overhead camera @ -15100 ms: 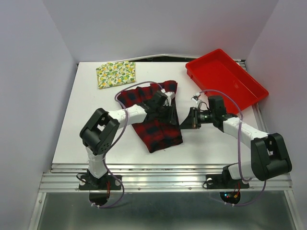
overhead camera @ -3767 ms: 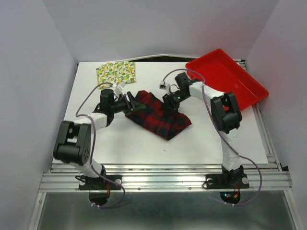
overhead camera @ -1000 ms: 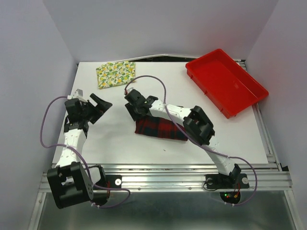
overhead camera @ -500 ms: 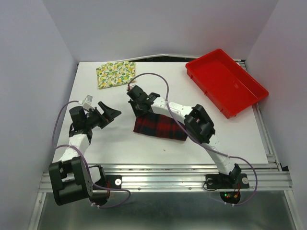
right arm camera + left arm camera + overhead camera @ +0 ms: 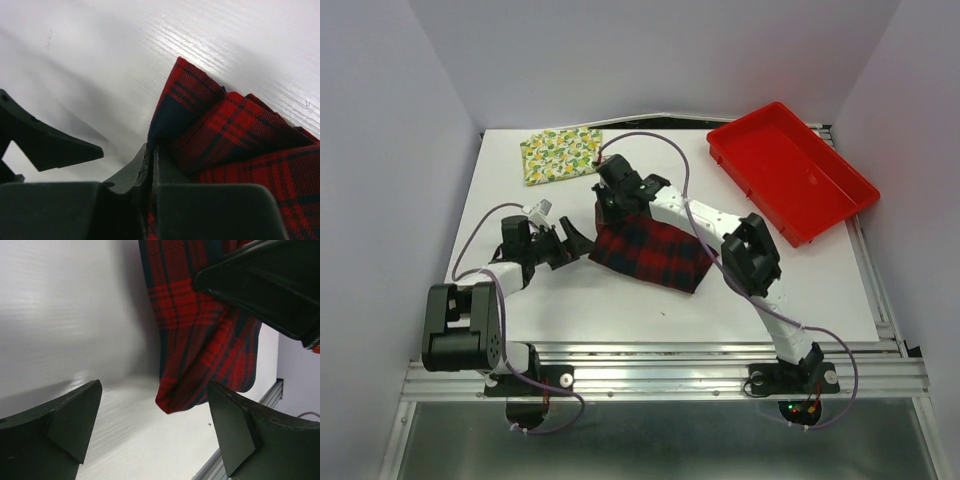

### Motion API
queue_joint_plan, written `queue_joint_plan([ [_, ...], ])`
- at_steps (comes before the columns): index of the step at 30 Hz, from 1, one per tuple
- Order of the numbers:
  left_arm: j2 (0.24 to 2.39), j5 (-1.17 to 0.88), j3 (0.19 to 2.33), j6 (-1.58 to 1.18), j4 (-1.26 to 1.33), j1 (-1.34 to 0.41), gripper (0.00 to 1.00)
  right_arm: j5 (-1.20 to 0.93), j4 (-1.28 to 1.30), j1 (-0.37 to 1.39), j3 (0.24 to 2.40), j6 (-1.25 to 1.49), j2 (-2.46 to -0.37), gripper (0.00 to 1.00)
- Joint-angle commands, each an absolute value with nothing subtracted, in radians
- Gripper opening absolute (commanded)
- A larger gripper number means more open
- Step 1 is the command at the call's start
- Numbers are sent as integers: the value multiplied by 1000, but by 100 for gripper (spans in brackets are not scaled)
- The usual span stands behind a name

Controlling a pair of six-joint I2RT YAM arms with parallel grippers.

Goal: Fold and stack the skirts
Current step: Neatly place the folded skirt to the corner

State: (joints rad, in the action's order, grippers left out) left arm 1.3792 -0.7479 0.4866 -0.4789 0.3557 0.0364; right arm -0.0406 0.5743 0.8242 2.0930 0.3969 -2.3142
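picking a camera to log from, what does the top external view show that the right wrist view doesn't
Only the top external view: the lemon-print skirt lying at the far left of the table, and the red tray at its far right. Only the right wrist view: the right pincer seen close up, jaws closed on a fold of the plaid skirt. Both: the plaid skirt on the white table.

Count taken from my station. Skirts: two, namely one plaid skirt (image 5: 655, 255) and one lemon skirt (image 5: 560, 154). Trays: one red tray (image 5: 790, 170). Tables: one table (image 5: 770, 295). My pincers: two, the left pincer (image 5: 154, 390) and the right pincer (image 5: 150, 148), two fingers each.
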Motion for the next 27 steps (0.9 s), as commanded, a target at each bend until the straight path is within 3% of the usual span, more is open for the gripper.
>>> queue_joint_plan([
  [1,1388,-681,543,-428,460,-5,98,-106,537,808,2132,434,-2227,1],
  [8,1479,-893,543,-537,745,-74,98,-127,537,808,2135,442,-2215,1],
  [17,1618,-772,558,-604,796,-146,98,-149,537,799,2146,459,-2212,1],
  [22,1666,-727,543,-707,946,-170,98,-152,537,799,2155,469,-2207,1],
  [24,1677,-715,546,-721,994,-187,95,-150,535,790,2155,466,-2206,1],
  [27,1715,-716,575,-733,1081,-213,79,-149,538,790,2155,465,-2206,1],
])
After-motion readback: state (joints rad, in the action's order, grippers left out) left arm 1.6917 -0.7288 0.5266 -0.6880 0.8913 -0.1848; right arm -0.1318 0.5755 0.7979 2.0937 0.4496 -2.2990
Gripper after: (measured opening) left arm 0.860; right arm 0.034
